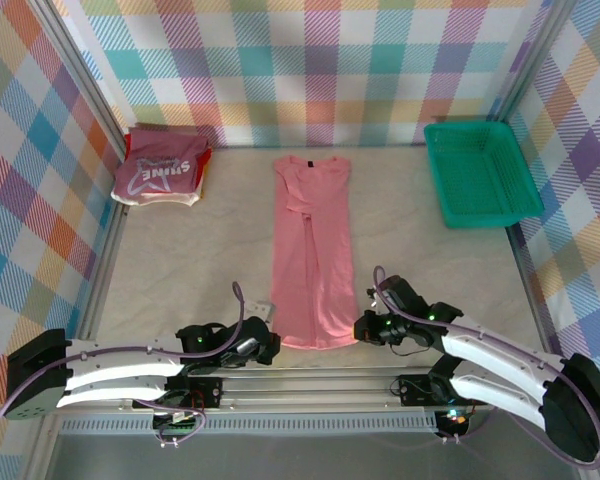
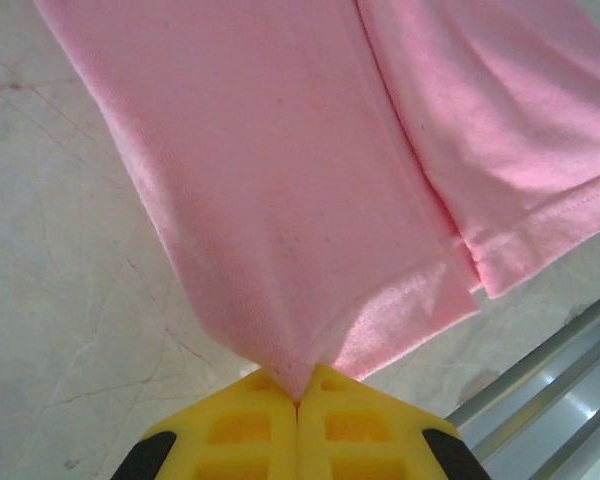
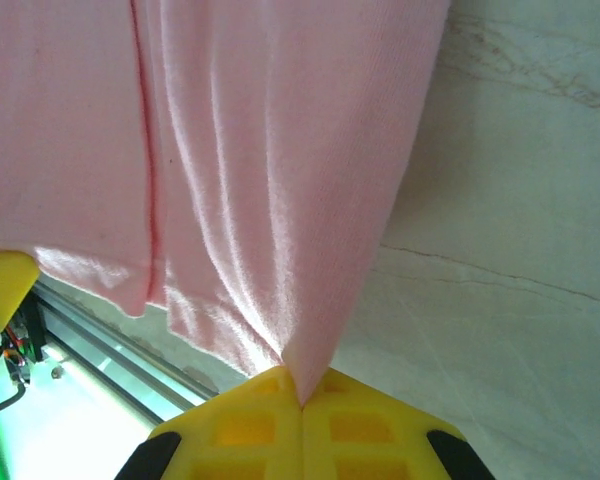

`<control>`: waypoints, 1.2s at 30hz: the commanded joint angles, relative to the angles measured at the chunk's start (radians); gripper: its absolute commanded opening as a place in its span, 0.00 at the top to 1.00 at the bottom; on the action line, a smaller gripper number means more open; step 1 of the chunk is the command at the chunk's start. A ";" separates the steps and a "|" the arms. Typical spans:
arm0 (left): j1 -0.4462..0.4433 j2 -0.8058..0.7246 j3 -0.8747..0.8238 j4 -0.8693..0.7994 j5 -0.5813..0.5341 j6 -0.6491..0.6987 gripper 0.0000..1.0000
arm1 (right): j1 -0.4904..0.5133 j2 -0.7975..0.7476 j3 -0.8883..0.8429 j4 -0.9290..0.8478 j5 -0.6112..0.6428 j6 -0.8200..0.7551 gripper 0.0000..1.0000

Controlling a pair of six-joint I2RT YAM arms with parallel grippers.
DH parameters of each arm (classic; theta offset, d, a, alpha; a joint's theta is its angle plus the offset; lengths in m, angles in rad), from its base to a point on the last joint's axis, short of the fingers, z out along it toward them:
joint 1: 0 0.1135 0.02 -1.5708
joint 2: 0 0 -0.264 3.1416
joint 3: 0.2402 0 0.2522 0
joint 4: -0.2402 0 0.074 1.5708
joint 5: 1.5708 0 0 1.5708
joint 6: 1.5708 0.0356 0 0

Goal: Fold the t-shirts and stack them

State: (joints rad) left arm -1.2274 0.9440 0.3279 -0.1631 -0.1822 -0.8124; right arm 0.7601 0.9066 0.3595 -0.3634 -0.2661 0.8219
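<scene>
Down the middle of the pale table (image 1: 180, 270), lying flat as a long narrow strip, collar at the far end: salmon-pink t-shirt (image 1: 313, 255). At its near left corner, left gripper (image 1: 270, 345), yellow fingers (image 2: 240, 430) pressed fully together, pinching the hem corner. At the near right corner, right gripper (image 1: 363, 328), likewise clamped tight on the cloth. Far left, stack of folded t-shirts (image 1: 160, 172), dark pink with white lettering on top. Far right, green mesh basket (image 1: 480, 172).
</scene>
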 commanded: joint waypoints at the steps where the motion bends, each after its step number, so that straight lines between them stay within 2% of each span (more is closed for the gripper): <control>1: -0.011 -0.016 0.052 -0.044 -0.063 0.043 1.00 | 0.005 0.013 0.035 -0.034 0.037 -0.027 1.00; 9: -0.012 -0.055 0.130 -0.140 -0.148 0.108 1.00 | -0.020 0.032 0.105 -0.038 0.057 -0.062 1.00; 14: 0.033 -0.119 0.154 -0.166 -0.171 0.158 1.00 | -0.048 0.034 0.124 -0.026 0.054 -0.080 1.00; 27: 0.283 -0.144 0.205 -0.026 -0.028 0.386 1.00 | -0.125 0.112 0.277 0.006 0.078 -0.184 1.00; 32: 0.423 -0.024 0.234 0.124 0.107 0.480 1.00 | -0.179 0.220 0.362 0.043 0.080 -0.240 1.00; 36: 0.547 0.140 0.294 0.228 0.194 0.548 1.00 | -0.248 0.351 0.456 0.082 0.091 -0.285 1.00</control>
State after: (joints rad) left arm -0.7368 1.0115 0.5690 -0.0540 -0.0784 -0.3511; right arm 0.5476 1.1992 0.7547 -0.3321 -0.1905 0.5991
